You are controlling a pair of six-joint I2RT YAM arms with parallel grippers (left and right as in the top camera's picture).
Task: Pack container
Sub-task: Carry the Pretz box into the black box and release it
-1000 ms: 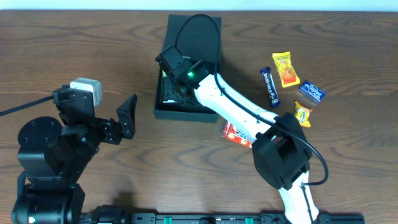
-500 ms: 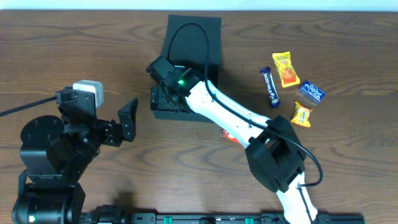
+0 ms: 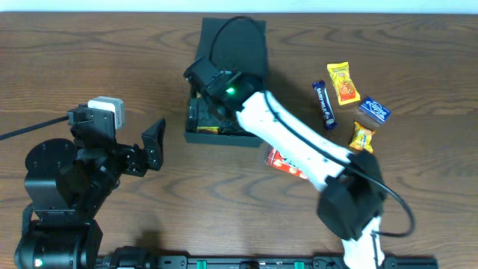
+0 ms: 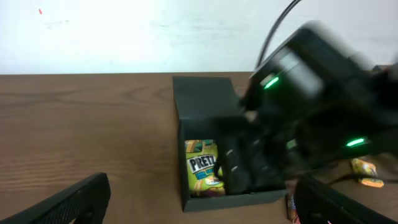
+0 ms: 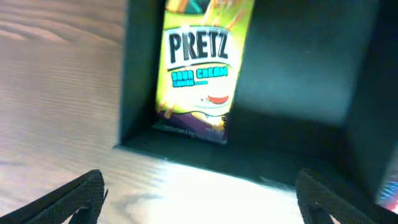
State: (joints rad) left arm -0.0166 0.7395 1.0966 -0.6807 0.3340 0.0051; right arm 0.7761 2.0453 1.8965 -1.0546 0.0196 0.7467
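The black container (image 3: 224, 136) stands open at the table's middle, its lid (image 3: 233, 41) folded back. A yellow-green Pretz packet (image 5: 199, 68) lies flat inside it and also shows in the left wrist view (image 4: 202, 167). My right gripper (image 5: 205, 208) is open and empty, just above the container's near wall (image 5: 249, 158); from overhead the right wrist (image 3: 205, 82) covers the box. My left gripper (image 3: 153, 142) is open and empty, left of the container (image 4: 205, 102). The left wrist view shows its fingers (image 4: 199, 211) wide apart.
Loose snacks lie right of the container: an orange-yellow packet (image 3: 342, 81), a dark blue bar (image 3: 323, 103), a blue packet (image 3: 373, 110), a small yellow packet (image 3: 363, 137) and a red packet (image 3: 284, 159) partly under the right arm. The right arm (image 4: 311, 112) is blurred.
The right wrist swung left over the container, then back right and up. A yellow packet edge now shows at the box's near side. The left arm has hardly moved.
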